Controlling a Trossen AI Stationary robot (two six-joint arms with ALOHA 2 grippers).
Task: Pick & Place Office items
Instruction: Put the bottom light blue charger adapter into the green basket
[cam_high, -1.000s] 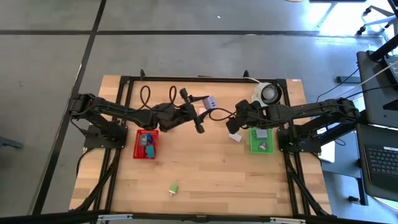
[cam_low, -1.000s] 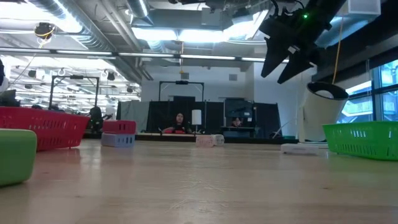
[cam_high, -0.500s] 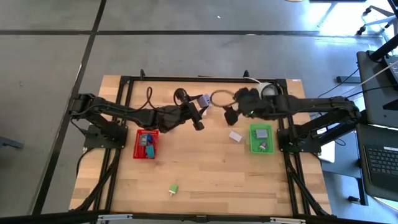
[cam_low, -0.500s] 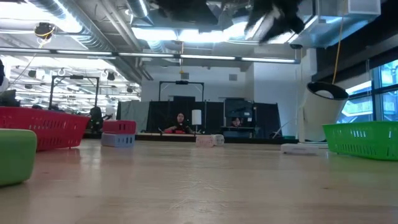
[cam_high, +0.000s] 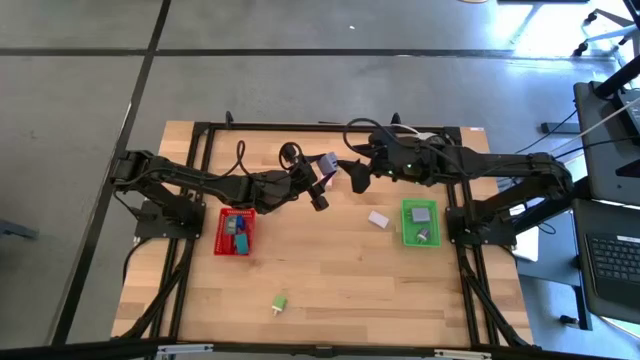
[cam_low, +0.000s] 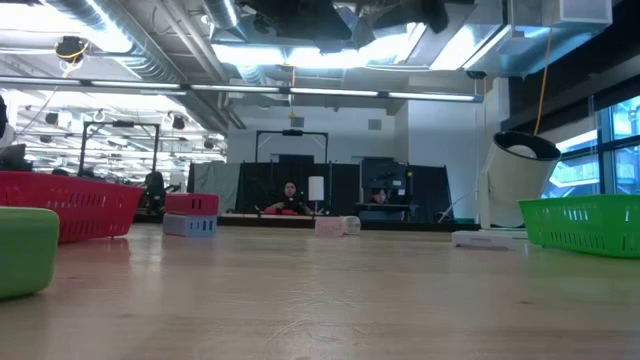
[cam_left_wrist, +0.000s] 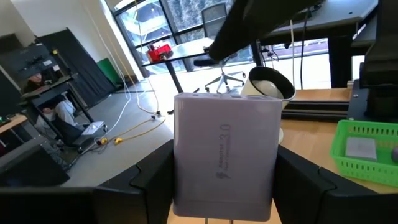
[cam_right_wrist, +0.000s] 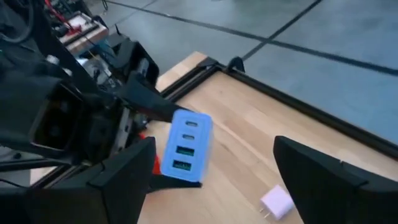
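My left gripper is held above the table's middle, toward the far edge, shut on a lavender block with ports on one face. My right gripper hangs open just right of that block, with its fingers spread wide and touching nothing. A white piece lies flat on the wood by the green tray. A green piece rests near the near edge. More small pieces lie in the red tray and in the green tray. My left gripper pinches the lavender block between its two fingers, one on each narrow side. The fingers come roughly level from the table's left. The block is lifted clear of the table and stands out past the fingertips.
The white round roll stands near the far right corner, partly under my right arm. The black frame rails run along the table's edges. Bare wood spreads between the trays and toward the near edge. A person sits in the room beyond.
My right gripper has risen from beside the green tray and swung toward the far edge and the left, ending close to the lavender block. The white piece stayed on the table where the gripper had been.
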